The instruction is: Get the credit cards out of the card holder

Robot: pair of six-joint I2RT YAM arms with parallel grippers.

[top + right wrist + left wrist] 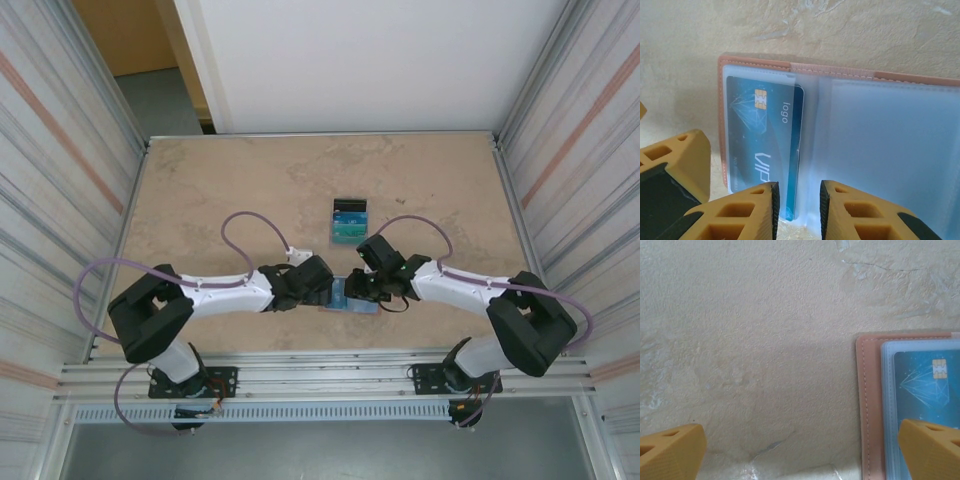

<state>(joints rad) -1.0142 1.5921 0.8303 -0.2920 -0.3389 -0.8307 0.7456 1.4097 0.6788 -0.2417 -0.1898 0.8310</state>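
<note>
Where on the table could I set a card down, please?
The table is bare left of the upright stand and behind it, up to the far edge. It is crowded near centre, where the left gripper and right gripper meet over the card holder.

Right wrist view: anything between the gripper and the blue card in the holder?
Only the clear sleeve: the blue VIP card lies inside it in the open card holder, plastic over its face. The right gripper sits at the sleeve's near edge; nothing else visible intervenes.
</note>
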